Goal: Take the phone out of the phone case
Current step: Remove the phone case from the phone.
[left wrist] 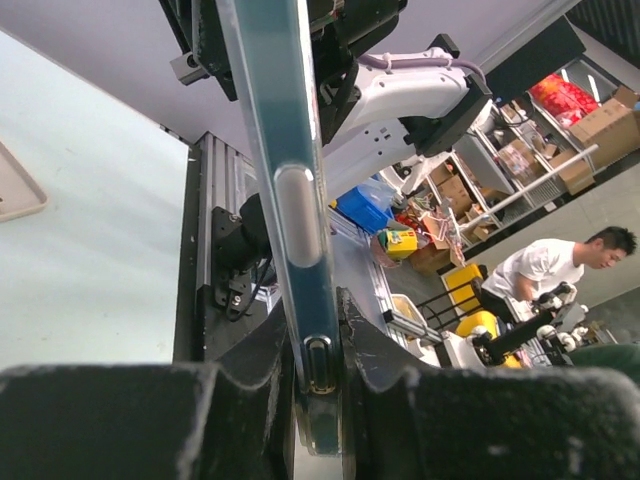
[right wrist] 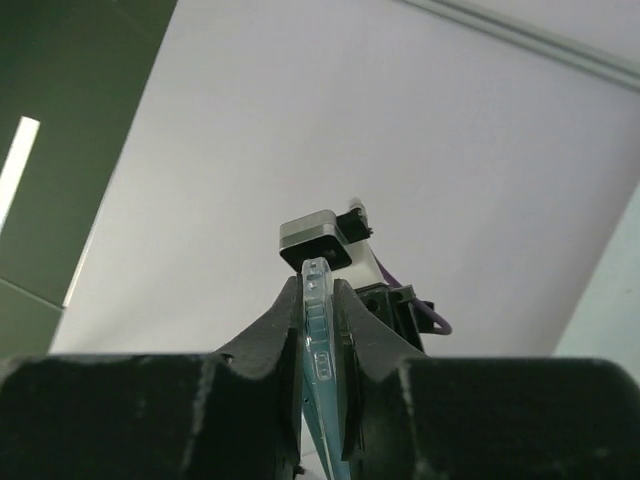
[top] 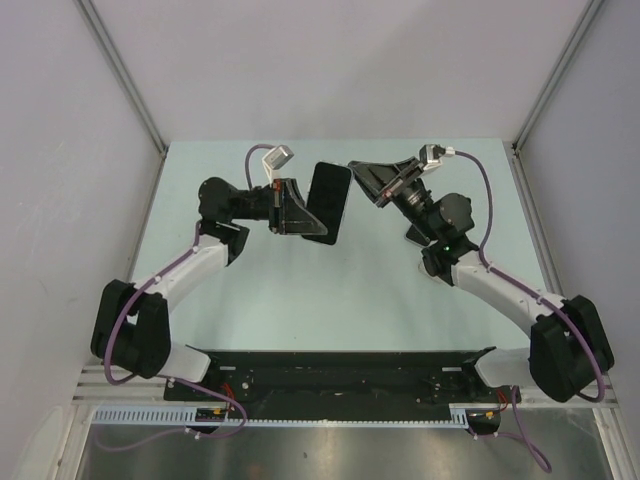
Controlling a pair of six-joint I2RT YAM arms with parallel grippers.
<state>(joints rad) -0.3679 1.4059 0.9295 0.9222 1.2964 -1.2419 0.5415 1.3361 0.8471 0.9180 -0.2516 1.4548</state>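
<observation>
While left fingers [left wrist: 240, 410] and right fingers [right wrist: 265, 350] clamp phone case [top: 330, 200] | edge translucent blue

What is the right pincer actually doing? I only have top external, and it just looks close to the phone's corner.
Observer: Right wrist view shows the right pincer shut on the thin edge of the clear bluish phone case.
Operator: And the left one, where on the case?
Observer: Left wrist view shows the left pincer clamped on the case's edge too. A long oval side button sits clear of its grip.
Operator: Anyone near the rig?
Observer: Yes. Left wrist view catches a person in a white shirt in the background, past the arm bases, bent over some equipment.
</observation>
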